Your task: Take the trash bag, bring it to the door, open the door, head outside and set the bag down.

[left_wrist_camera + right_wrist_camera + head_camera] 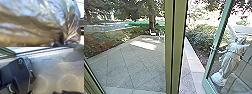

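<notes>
The trash bag (37, 28) is close to the left wrist, its shiny, crinkled plastic drawn together into a tight bunch of folds (73, 31). Whether the left tool is spread, pressed together or pinching the bag, I cannot tell, and I cannot tell how the right tool stands either. In the head view, a paved yard (134, 65) of diagonally laid slabs lies beyond glass, with a bright patch of sunlight (143, 45) across it and planting (101, 41) along its edge. Farther off stands a tree trunk (152, 22). An upright olive-green frame (172, 47) crosses the middle of the view. To its right, a door (206, 83) with a teal-green frame stands open, and between the two are paving and leafy shrubs (200, 37). A pale statue (230, 60) of a draped figure shows through the door's glass. The right wrist view shows a dark part of the robot (18, 73) above a grey floor (53, 73), near a pale sill (46, 54).
</notes>
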